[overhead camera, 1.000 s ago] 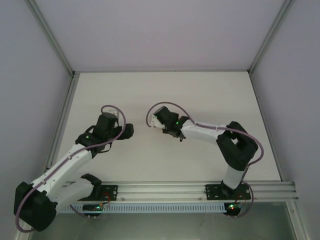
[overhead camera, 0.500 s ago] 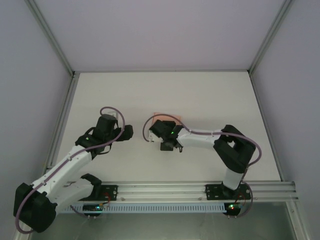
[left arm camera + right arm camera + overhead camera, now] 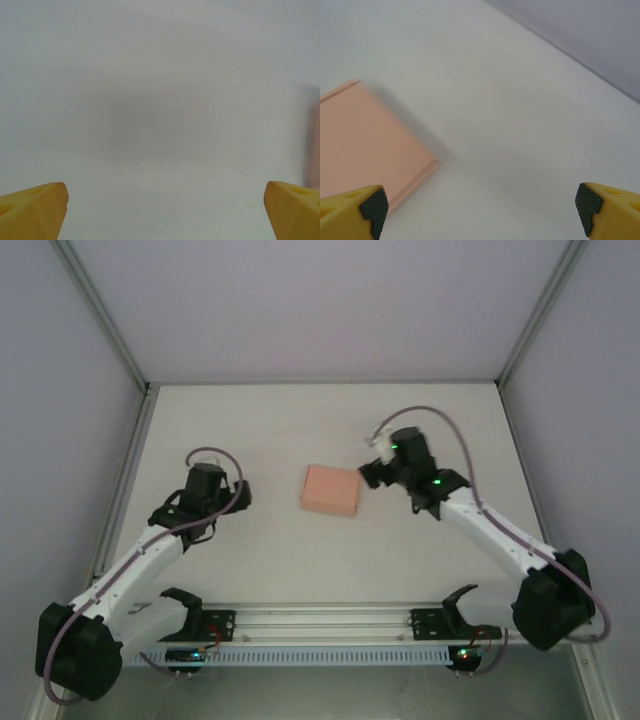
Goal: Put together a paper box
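Note:
The paper box is a closed salmon-pink rectangular box lying flat on the white table, free of both arms. In the right wrist view the paper box sits at the left, just ahead of the left fingertip. My right gripper stands open a little to the right of the box, its jaws wide apart with nothing between them. My left gripper is open too, well to the left of the box, over bare table. A blurred pink sliver of the box shows at the right edge of the left wrist view.
The white table is walled by grey panels on three sides, with aluminium posts at the back corners. A metal rail carrying both arm bases runs along the near edge.
The right arm has lifted off the box and swung to the right, uncovering it. The left gripper has drawn back slightly to the left.

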Controlling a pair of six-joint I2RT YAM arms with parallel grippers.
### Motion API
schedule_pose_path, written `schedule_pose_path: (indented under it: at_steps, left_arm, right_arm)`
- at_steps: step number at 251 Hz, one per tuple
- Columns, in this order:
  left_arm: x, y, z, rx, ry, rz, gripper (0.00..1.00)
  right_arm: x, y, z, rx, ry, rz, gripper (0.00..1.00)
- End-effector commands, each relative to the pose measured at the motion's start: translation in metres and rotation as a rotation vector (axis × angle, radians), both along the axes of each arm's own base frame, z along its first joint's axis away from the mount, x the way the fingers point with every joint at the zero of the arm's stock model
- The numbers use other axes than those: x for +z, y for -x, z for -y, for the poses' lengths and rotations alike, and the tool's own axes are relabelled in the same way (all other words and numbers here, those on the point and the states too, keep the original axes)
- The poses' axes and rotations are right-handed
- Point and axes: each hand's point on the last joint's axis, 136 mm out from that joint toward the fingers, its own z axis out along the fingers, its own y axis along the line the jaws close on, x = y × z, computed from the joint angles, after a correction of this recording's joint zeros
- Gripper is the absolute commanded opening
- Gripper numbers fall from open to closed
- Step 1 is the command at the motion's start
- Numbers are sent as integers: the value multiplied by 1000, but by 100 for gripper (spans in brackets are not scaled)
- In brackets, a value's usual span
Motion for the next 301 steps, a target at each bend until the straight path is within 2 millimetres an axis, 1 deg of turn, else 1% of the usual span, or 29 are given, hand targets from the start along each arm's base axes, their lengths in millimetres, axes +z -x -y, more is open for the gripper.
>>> schedule_pose_path:
  at_steps: [1, 21, 37, 54, 81, 92, 96, 101, 109, 113, 118, 143, 150, 156, 165, 169, 174, 178, 190, 195, 202, 208, 215, 222, 234, 254, 265, 295, 301]
  left_arm:
    - [16, -20, -58, 199, -89, 108, 100]
    - [11, -33, -89, 270, -124, 160, 100]
    - [8, -44, -105, 286, -147, 204, 100]
    - [-1, -52, -116, 292, -162, 260, 100]
    - [-17, -63, -115, 232, -143, 348, 100]
    - [-24, -67, -112, 197, -156, 363, 100]
    - [-27, -69, -111, 184, -162, 360, 99]
    - [-26, -72, -111, 181, -163, 371, 99]
    - [-29, -75, -109, 169, -155, 338, 100]
    - [-29, -77, -107, 147, -155, 334, 100]
    - [-29, -81, -103, 119, -157, 344, 100]
    - [-21, -94, -89, 9, -158, 412, 100]
    - [-21, -96, -86, -16, -170, 411, 100]
    - [-23, -97, -86, -26, -180, 427, 99]
    - [-33, -97, -84, -34, -168, 446, 99]
    - [-40, -96, -84, -34, -165, 452, 99]
    - [-35, -99, -86, -26, -177, 518, 99]
    - [-33, -98, -86, -26, -182, 535, 99]
    - [-41, -94, -81, -59, -164, 441, 99]
    - [-36, -96, -82, -50, -168, 453, 100]
    - [-40, -97, -85, -32, -166, 445, 99]
    - [-40, -101, -86, -27, -174, 460, 100]
    - [-38, -100, -83, -39, -185, 478, 100]
    - [-41, -99, -80, -52, -180, 452, 100]
    - [-43, -103, -81, -51, -187, 425, 100]
    - [-43, -104, -72, -85, -206, 432, 99]
    - [-43, -104, -73, -85, -197, 428, 99]
    - [-43, -104, -73, -86, -196, 429, 100]
    - [-43, -104, -73, -87, -196, 430, 100]
  right_arm:
    - [-16, 8, 62, -285, -187, -30, 99]
    - [-37, 10, 106, -413, -231, 12, 99]
    - [-51, 11, 131, -495, -288, 28, 99]
    - [-63, 7, 144, -519, -340, 59, 99]
    - [-83, -4, 159, -541, -360, 131, 99]
    - [-89, -10, 154, -478, -352, 158, 99]
    - [-89, -13, 153, -459, -345, 174, 99]
    - [-88, -16, 152, -442, -325, 203, 99]
    - [-87, -21, 151, -414, -302, 247, 99]
    - [-92, -21, 146, -400, -325, 233, 99]
    - [-93, -24, 142, -375, -344, 236, 99]
    - [-127, -32, 141, -349, -375, 170, 99]
    - [-120, -38, 142, -349, -413, 215, 99]
    - [-118, -36, 140, -339, -409, 207, 99]
    - [-124, -32, 143, -339, -338, 152, 99]
    - [-120, -36, 146, -356, -334, 170, 99]
    - [-121, -38, 151, -384, -330, 173, 99]
    - [-122, -40, 152, -399, -333, 181, 100]
    - [-125, -38, 142, -391, -347, 171, 99]
    - [-124, -38, 143, -394, -326, 167, 99]
    - [-125, -39, 145, -395, -300, 164, 99]
    - [-127, -39, 142, -381, -314, 152, 99]
    - [-124, -39, 140, -372, -337, 171, 99]
    - [-124, -38, 140, -374, -342, 173, 99]
    - [-126, -39, 143, -389, -331, 162, 99]
    - [-124, -39, 141, -382, -338, 170, 99]
    - [-127, -38, 138, -370, -340, 153, 99]
    - [-125, -39, 140, -379, -338, 164, 99]
    - [-128, -38, 139, -377, -339, 151, 99]
